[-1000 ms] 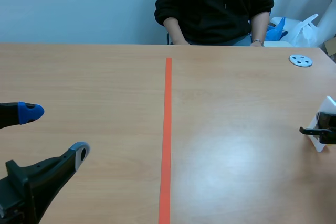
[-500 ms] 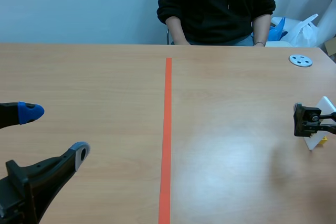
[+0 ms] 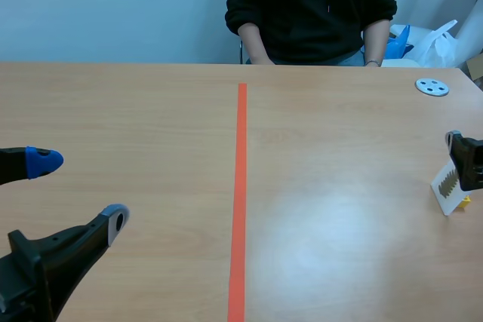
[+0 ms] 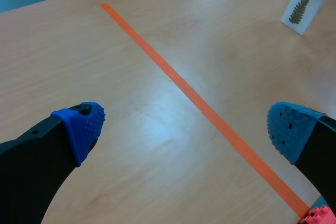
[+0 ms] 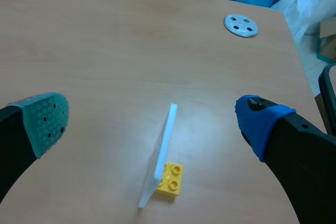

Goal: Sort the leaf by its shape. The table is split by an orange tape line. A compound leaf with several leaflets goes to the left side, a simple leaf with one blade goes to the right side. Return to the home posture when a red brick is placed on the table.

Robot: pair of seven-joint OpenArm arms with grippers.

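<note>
My left pincer is released, its two blue pads spread wide with nothing between them. It hangs low over the left half of the worktop. In the scene view it shows at the near left, well apart from the orange tape line. Just beside its right finger, at the near end of the tape line, a red studded piece peeks in; only a corner of it shows.

My right pincer is released too, one grey-green pad and one blue pad set far apart. Below and ahead of the gap between them stands the card, seen edge-on, leaning a little. Its foot is stuck in a small yellow brick. Neither pad touches it. In the scene view this pincer sits at the far right, just above the card.

From the left wrist view the card's face is plain: a white card bearing a leaf of the fern kind, many small leaflets along one stem. It stands on the right side of the tape line, near the worktop's right edge.

Farther out, a grey disc with holes lies flat near the far right corner. A person in a dark top sits across the worktop, with blue and white bags beside them.
</note>
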